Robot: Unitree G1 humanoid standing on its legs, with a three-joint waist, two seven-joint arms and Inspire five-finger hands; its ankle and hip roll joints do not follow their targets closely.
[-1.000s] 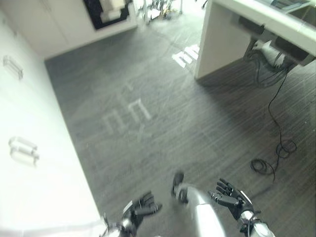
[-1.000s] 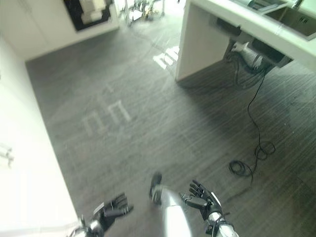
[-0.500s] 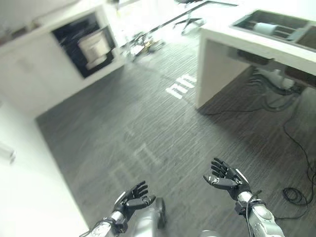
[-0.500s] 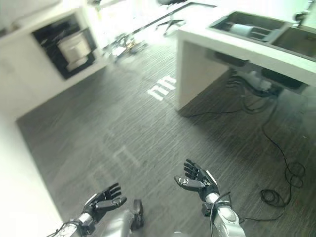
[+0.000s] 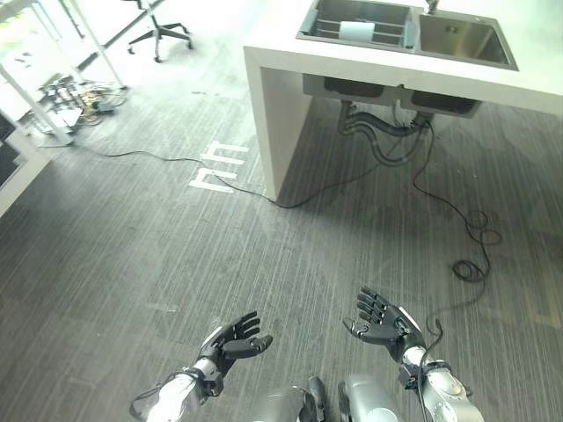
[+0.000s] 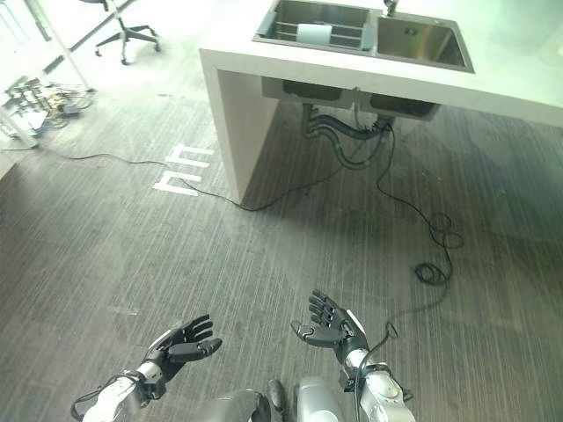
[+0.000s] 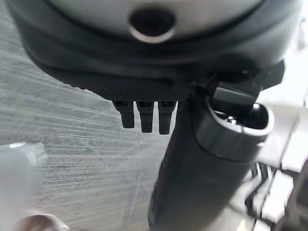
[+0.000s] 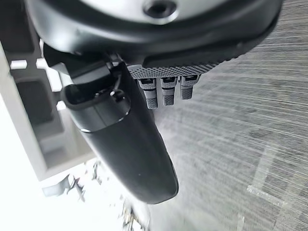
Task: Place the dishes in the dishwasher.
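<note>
Far to the left, past the dark striped floor (image 5: pixel 132 255), an office chair (image 5: pixel 157 35) stands near the legs of a white table (image 5: pixel 40 110), with a clutter of cables and gear under that table. White markings (image 5: pixel 220 167) lie on the floor between there and the counter. Low in the head views, the left hand (image 5: pixel 230 341) is held out over the floor, palm turned inward, its fingers spread apart and straight, holding nothing; the left wrist view shows its thumb (image 7: pixel 207 159) standing clear of the short row of fingers. Just to its right, and well apart from it, the right hand (image 5: pixel 384 322) is raised the same way, fingers fanned apart and empty, thumb (image 8: pixel 126 144) clear of the fingers in the right wrist view. Farther ahead, a white counter (image 5: pixel 369 66) holds a double steel sink (image 5: pixel 462 40); in the left basin sits a rack (image 5: pixel 361 31) with a pale dish (image 5: pixel 356 30) in it, well apart from both hands. Grey pipes (image 5: pixel 383 141) hang under the sink, and a black cable (image 5: pixel 466 233) trails from them across the floor to the right.
</note>
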